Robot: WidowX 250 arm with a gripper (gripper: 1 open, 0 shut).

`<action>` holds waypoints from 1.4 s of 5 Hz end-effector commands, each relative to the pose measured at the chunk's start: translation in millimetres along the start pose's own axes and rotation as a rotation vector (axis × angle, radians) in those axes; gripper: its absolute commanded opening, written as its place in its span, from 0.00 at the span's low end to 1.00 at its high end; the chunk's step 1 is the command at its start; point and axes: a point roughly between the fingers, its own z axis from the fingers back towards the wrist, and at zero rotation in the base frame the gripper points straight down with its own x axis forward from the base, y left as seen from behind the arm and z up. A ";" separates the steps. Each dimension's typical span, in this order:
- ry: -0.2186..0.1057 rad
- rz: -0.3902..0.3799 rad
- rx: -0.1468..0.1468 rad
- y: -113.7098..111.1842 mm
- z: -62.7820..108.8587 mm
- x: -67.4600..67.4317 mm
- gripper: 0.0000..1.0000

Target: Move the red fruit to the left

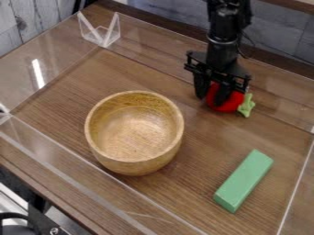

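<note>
The red fruit (229,99), small and bright red with a green leafy cap poking out to its right, rests on the wooden table at the back right. My black gripper (218,92) points straight down over it, its fingers low on either side of the fruit. The fingers hide much of the fruit's left side. I cannot tell whether they grip it firmly.
A round wooden bowl (134,131) sits left of centre. A green rectangular block (244,180) lies near the front right. Clear plastic walls (50,64) ring the table, with a clear bracket (99,29) at the back left.
</note>
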 end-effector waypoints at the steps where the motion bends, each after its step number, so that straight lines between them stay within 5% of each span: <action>1: -0.062 0.024 0.008 -11.3 10.3 0.1 0.00; 3: -0.149 0.002 -0.025 2.5 80.0 1.0 0.00; 4: -0.189 0.018 -0.027 27.4 110.1 -2.3 0.00; 7: -0.174 0.079 -0.019 41.7 92.2 -25.2 0.00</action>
